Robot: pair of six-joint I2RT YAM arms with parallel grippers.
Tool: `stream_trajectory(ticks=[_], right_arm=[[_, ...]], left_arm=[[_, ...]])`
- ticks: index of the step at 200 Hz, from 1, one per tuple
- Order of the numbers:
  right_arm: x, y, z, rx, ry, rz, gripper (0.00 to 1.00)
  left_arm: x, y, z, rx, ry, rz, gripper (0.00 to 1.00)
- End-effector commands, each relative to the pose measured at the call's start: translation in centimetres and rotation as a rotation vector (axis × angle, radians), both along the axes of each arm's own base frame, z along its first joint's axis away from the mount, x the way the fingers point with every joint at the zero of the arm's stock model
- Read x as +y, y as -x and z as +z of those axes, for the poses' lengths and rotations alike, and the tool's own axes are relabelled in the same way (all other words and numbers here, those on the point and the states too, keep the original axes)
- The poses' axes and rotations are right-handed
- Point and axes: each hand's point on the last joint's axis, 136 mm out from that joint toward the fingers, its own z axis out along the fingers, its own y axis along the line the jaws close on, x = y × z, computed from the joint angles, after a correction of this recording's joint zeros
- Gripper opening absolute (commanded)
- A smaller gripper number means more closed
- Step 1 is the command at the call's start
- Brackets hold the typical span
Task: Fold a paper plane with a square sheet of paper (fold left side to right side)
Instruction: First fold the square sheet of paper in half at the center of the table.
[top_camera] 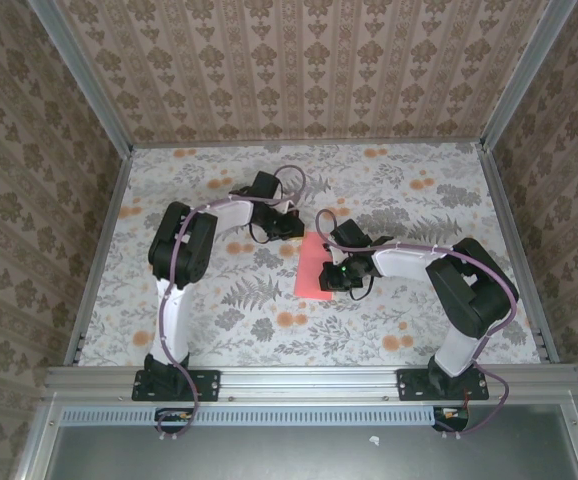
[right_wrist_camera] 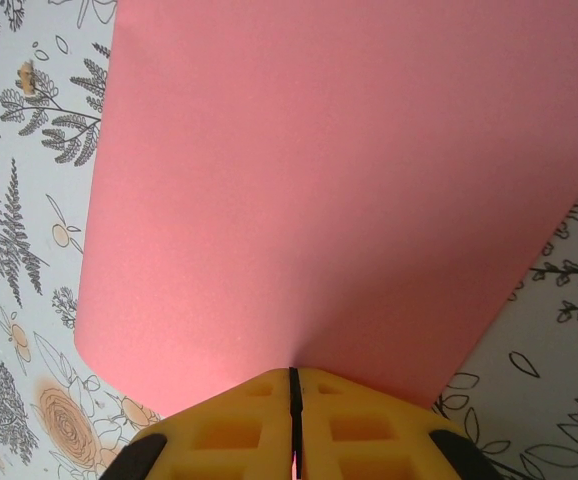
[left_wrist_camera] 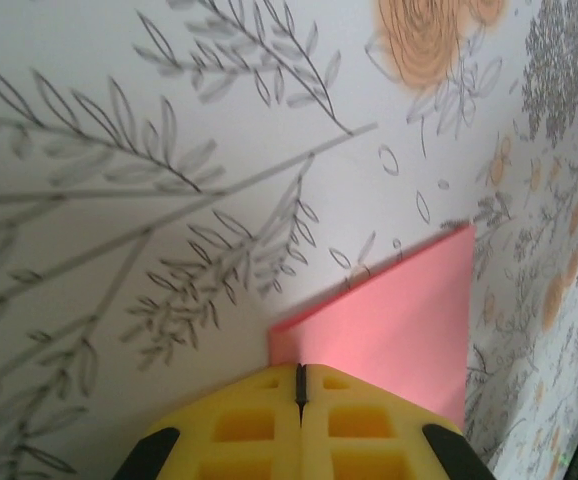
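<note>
The right gripper (right_wrist_camera: pixel 294 372) has its yellow fingers (right_wrist_camera: pixel 234 425) pressed tight together on the near edge of the square sheet of paper (right_wrist_camera: pixel 339 180). A sliver of salmon pink shows in the seam between them. From its wrist camera the sheet fans out and away from the fingertips, smooth and unmarked, and its edge seems to rise to meet the pinch.

The left gripper (left_wrist_camera: pixel 301 368) is also closed, its two yellow fingers meeting in a thin dark line. It sits right at one corner of the same sheet, with the pink running in beneath the fingertips. From here I can't tell whether it actually pinches the paper or just rests over it.

Looking down from above, the sheet lies near the middle of the surface (top_camera: pixel 219 310), between the two grippers. The left gripper is at the sheet's far left corner and the right one covers its right side. What shows of the paper there is a narrow upright strip. Both arms reach inward from their bases at the near rail (top_camera: pixel 309 378), elbows bent outward. The surface carries a print of grey ferns and orange flowers, and patterned brown walls (top_camera: pixel 309 60) close it in on three sides.
</note>
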Motion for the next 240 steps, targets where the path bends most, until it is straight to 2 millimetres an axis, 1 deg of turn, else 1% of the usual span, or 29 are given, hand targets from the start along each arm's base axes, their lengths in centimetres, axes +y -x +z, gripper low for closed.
stream_trajectory(ticks=[1, 19, 41, 67, 86, 88, 90, 108, 117, 134, 150, 153, 165, 173, 180, 181, 183, 203, 224, 240], right_arm=[[-3.8, 5.2, -3.6, 0.215, 0.180, 0.011, 0.09], [-3.9, 5.3, -3.6, 0.214, 0.180, 0.012, 0.09], [-3.9, 5.2, -3.5, 0.210, 0.179, 0.010, 0.09], [-3.8, 5.1, -3.3, 0.206, 0.172, 0.019, 0.09], [-3.5, 4.5, -3.0, 0.189, 0.148, 0.015, 0.10], [-3.4, 4.4, -2.9, 0.186, 0.141, 0.014, 0.10], [-3.3, 4.3, -2.8, 0.181, 0.135, 0.013, 0.10], [-1.9, 2.7, -1.6, 0.125, 0.068, 0.013, 0.12], [-1.4, 1.8, -0.8, 0.089, 0.042, 0.010, 0.14], [-0.4, -0.1, 1.2, 0.007, -0.022, -0.002, 0.18], [-0.3, -1.6, 3.2, -0.072, -0.065, -0.022, 0.25], [-0.3, -1.7, 3.6, -0.086, -0.069, -0.027, 0.26], [-1.0, -2.6, 4.8, -0.148, -0.079, -0.056, 0.32], [-1.7, -3.1, 5.5, -0.186, -0.075, -0.080, 0.37], [-2.3, -3.6, 6.1, -0.220, -0.072, -0.105, 0.41], [-2.4, -3.7, 6.2, -0.223, -0.071, -0.109, 0.41], [-2.6, -3.8, 6.3, -0.230, -0.069, -0.117, 0.42], [-4.6, -4.6, 7.2, -0.278, -0.073, -0.197, 0.54], [-6.1, -5.1, 7.7, -0.279, -0.119, -0.278, 0.65], [-6.7, -5.1, 7.5, -0.250, -0.153, -0.323, 0.71]], left_arm=[[1.9, -3.5, -1.5, -0.086, -0.081, 0.071, 0.03], [1.8, -3.8, -1.6, -0.086, -0.085, 0.075, 0.04], [1.9, -3.7, -1.9, -0.085, -0.092, 0.075, 0.03], [2.0, -3.8, -1.5, -0.094, -0.096, 0.076, 0.04], [2.0, -3.8, -0.2, -0.121, -0.082, 0.078, 0.05], [2.9, -4.4, 0.0, -0.125, -0.083, 0.100, 0.05], [3.2, -4.6, 0.2, -0.129, -0.083, 0.105, 0.06], [4.1, -4.5, 2.4, -0.176, -0.078, 0.123, 0.11], [4.8, -4.1, 3.4, -0.196, -0.083, 0.134, 0.12], [6.1, -2.8, 4.9, -0.220, -0.095, 0.153, 0.13], [6.8, -0.9, 6.0, -0.223, -0.088, 0.155, 0.13], [6.9, -0.4, 5.7, -0.212, -0.089, 0.152, 0.13], [6.5, 1.3, 6.0, -0.194, -0.069, 0.135, 0.13], [6.1, 2.6, 6.0, -0.176, -0.056, 0.119, 0.13], [6.2, 3.3, 5.9, -0.157, -0.049, 0.119, 0.13], [5.6, 3.8, 5.9, -0.153, -0.046, 0.102, 0.13], [5.1, 4.3, 5.8, -0.150, -0.043, 0.087, 0.13], [3.1, 7.3, 5.2, -0.100, -0.029, 0.032, 0.13], [1.4, 9.4, 4.1, -0.050, -0.016, -0.001, 0.13], [0.9, 10.7, 2.7, -0.022, -0.052, -0.021, 0.13]])
